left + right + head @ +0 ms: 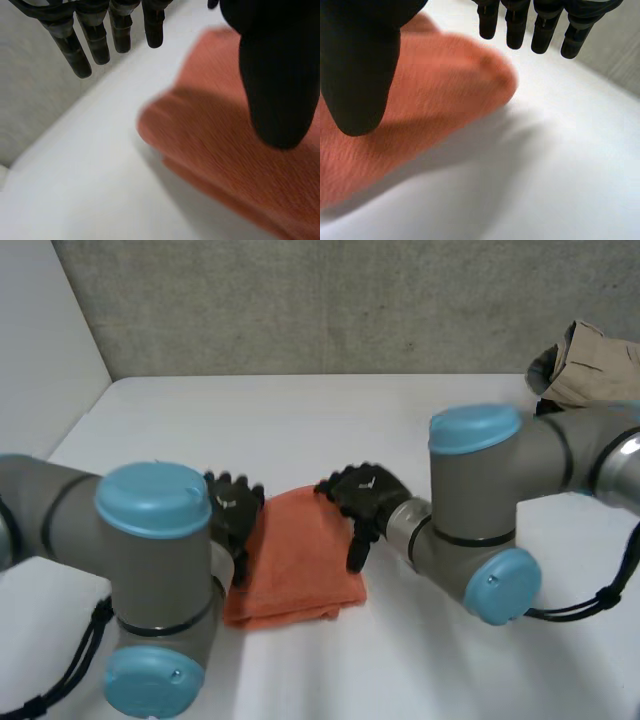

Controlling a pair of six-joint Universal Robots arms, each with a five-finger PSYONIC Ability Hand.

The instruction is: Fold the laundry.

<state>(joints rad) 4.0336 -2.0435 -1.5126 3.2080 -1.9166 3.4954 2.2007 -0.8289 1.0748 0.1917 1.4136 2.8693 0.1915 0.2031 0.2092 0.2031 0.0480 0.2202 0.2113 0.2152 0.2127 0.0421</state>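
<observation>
Soft, even light falls on the white bench (330,420), which is bright with no glare. The far grey wall (330,300) is dimmer but evenly lit. The orange cloth (300,560) throws only a thin, faint shadow at its near edge. In both wrist views a broad, soft-edged grey shadow lies on the bench along the cloth's edge. The arms' light-blue caps (152,498) carry a dull sheen.
</observation>
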